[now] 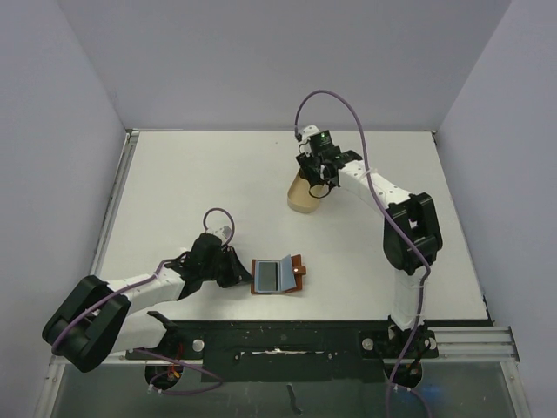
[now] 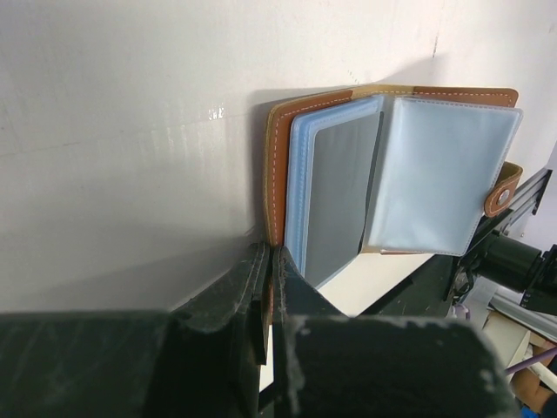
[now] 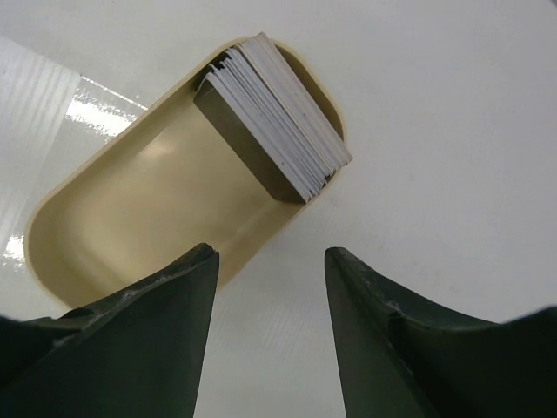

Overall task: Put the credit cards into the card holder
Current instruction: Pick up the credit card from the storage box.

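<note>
Table [image 1: 191, 192], white, walled on three sides.

- Card holder [image 1: 278, 276]: lies open near the table's near edge, about centre, well apart from the tray. In the left wrist view the card holder [image 2: 392, 174] shows a reddish-brown cover with pale stitching. Its clear plastic sleeves are fanned out, one leaf lifted off the rest. A grey panel shows through a blue-tinted sleeve; whether that is a card I cannot tell. A snap tab [image 2: 503, 187] sticks out at the right edge.
- Left hand [image 1: 246, 274]: at the holder's left side, low over the table. Seen from its wrist, the left hand [image 2: 270, 261] has its fingers together, clamped on the left edge of the brown cover, and a strip of brown edge shows between them.
- Tray [image 1: 300, 202]: tan, oval, on the far half of the table, right of centre.
- Credit cards [image 3: 278, 113]: a tight stack standing on edge inside the tray [image 3: 157, 200], leaning at its far end. Pale edges, with a dark face on the left side of the stack.
- Right hand [image 1: 320, 183]: directly over the tray. From its wrist, the right hand [image 3: 270, 252] has its fingers apart with nothing between them, clear of the cards and of the tray's rim.
</note>
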